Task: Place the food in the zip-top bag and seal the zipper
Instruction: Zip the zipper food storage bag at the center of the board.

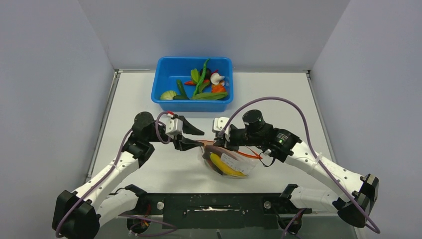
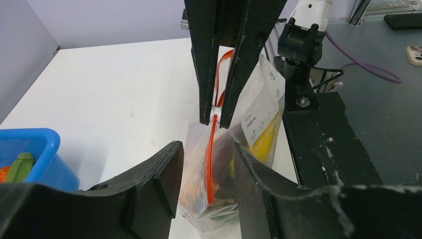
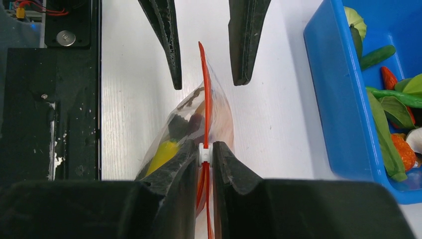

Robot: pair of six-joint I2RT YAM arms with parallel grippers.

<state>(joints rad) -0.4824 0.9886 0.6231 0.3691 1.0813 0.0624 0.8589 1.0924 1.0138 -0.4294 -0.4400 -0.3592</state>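
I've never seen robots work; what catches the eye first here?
Mid-table, a clear zip-top bag holding a yellow banana. The right gripper pinches its zipper slider; the left gripper straddles the red strip, open. Beyond sits a blue tub of toy food.

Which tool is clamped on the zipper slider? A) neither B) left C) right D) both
C: the right tool is shut on the white slider of the zipper; the left tool is open, one finger on either side of the strip.
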